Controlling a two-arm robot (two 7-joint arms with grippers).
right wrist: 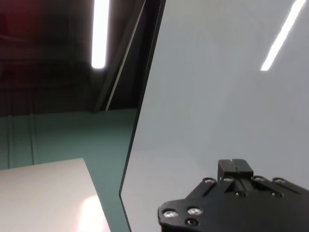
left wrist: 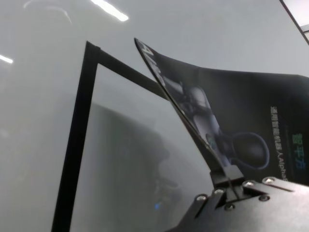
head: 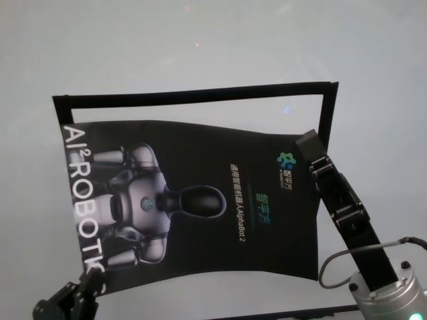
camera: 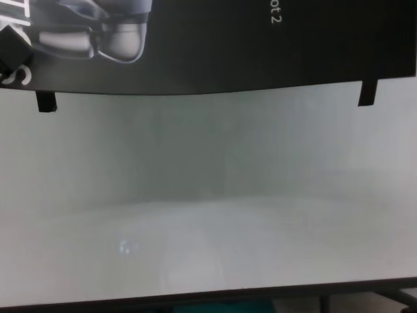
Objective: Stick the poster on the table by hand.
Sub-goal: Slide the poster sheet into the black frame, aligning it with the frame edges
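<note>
Two grippers share the poster [head: 200, 200] between them, one at the near left corner and one at the far right, and this seems meant to keep the glossy sheet spread and off the table [head: 200, 47] until it lines up with the black tape outline [head: 193, 93] marked there. From the head view the poster lies at the centre of the table; its far edge falls short of the outline's 12 o'clock side, leaving a bare band of white inside the frame.

At about 7 o'clock the left gripper [head: 83, 290] has its fingers closed tight on the poster's corner; the left wrist view shows that edge pinched and lifted, the sheet curling up clear of the surface. At about 4 o'clock the right gripper [head: 310, 143] reaches along the poster's right edge, its tip at the 2 o'clock corner by the green logo. Its fingers appear pressed together, but whether they grip the sheet or only rest against it I cannot tell.

Small black ends of the tape outline show from under the poster's near edge in the chest view.
</note>
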